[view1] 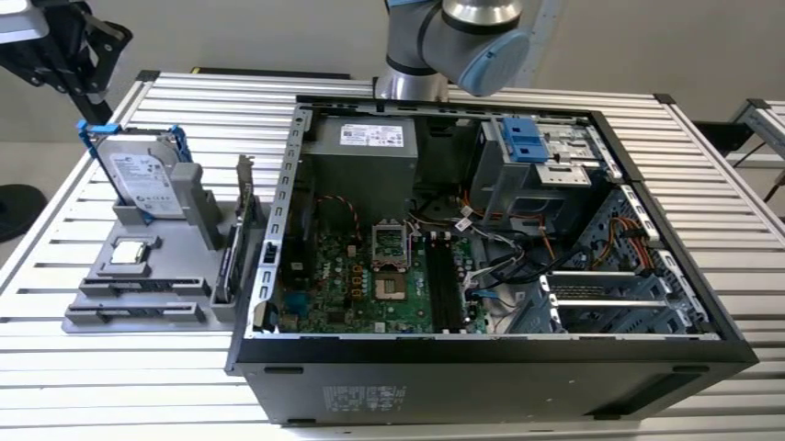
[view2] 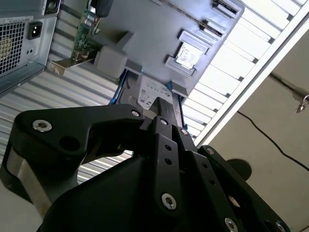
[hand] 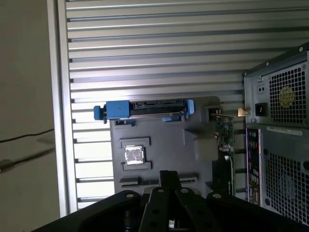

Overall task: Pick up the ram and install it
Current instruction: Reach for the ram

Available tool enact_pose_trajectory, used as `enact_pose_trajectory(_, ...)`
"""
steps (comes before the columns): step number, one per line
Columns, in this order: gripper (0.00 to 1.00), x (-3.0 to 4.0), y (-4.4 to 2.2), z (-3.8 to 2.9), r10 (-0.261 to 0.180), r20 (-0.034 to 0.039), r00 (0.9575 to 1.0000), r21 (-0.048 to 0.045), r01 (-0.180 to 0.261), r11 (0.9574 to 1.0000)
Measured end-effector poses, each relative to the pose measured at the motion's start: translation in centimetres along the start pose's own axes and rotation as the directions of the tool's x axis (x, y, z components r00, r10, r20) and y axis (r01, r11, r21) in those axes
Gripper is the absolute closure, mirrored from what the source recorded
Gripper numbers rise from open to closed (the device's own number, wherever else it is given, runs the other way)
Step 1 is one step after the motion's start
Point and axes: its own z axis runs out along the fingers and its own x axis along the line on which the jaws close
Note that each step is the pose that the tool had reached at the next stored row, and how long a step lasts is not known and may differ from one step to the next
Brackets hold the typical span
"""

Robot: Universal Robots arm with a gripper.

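Slatted aluminium worktop (view1: 98, 386) is carrying an open black computer case (view1: 491, 386) and, centre-left in the exterior view, a grey plastic parts tray (view1: 172, 276). Black end effector (view2: 163, 104) is hovering clear, fingers pressed together, empty. Dark narrow ram stick (view1: 235, 266) is standing edgewise at the tray's front edge; approaching crooked risks clipping the neighbouring green expansion card (view2: 83, 29).

1. This is a robotics lab or test cell. A pale grey jointed robot arm with blue caps (view1: 484, 37) rises behind the work area.
2. The surface (view1: 123, 386) is a ribbed aluminium slat bench, which is workshop kit and not home furniture.
3. An open black desktop computer case (view1: 491, 390) lies on its side on the bench, with its green motherboard (view1: 331, 276) exposed.
4. Just beside the case, at the exterior view's left, a grey moulded fixture tray (view1: 184, 276) holds loose computer parts in fitted slots.
5. In the second wrist view a thin black cable (view2: 270, 137) trails over a bare beige floor (view2: 289, 96).
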Motion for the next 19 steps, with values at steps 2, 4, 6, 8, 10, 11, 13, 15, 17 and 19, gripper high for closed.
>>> enact_pose_trajectory(2, 1.0, -0.01, -0.1, 0.01, 0.0, 0.0, 1.0, 0.0, 0.0, 1.0)
enact_pose_trajectory(4, 1.0, -0.02, -0.15, 0.01, 0.0, -0.0001, 1.0, 0.0001, 0.0, 1.0)
enact_pose_trajectory(6, 1.0, -0.02, -0.22, 0.02, -0.001, -0.0002, 1.0, 0.0, 0.001, 1.0)
enact_pose_trajectory(8, 1.0, -0.02, -0.28, 0.02, -0.007, -0.0005, 1.0, -0.0001, 0.007, 1.0)
enact_pose_trajectory(10, 1.0, -0.03, -0.35, 0.03, -0.014, -0.0008, 0.9999, -0.0003, 0.014, 0.9999)
enact_pose_trajectory(11, 1.0, -0.03, -0.38, 0.04, -0.018, -0.0009, 0.9998, -0.0003, 0.018, 0.9998)
enact_pose_trajectory(13, 1.0, -0.03, -0.44, 0.05, -0.023, -0.0012, 0.9997, -0.0004, 0.023, 0.9997)
enact_pose_trajectory(15, 1.0, -0.04, -0.5, 0.07, -0.028, -0.0014, 0.9996, -0.0005, 0.028, 0.9996)
enact_pose_trajectory(17, 1.0, -0.05, -0.61, 0.07, -0.032, -0.0018, 0.9995, -0.0005, 0.032, 0.9995)
enact_pose_trajectory(19, 1.0, -0.05, -0.69, 0.09, -0.036, -0.0018, 0.9994, -0.0007, 0.036, 0.9994)
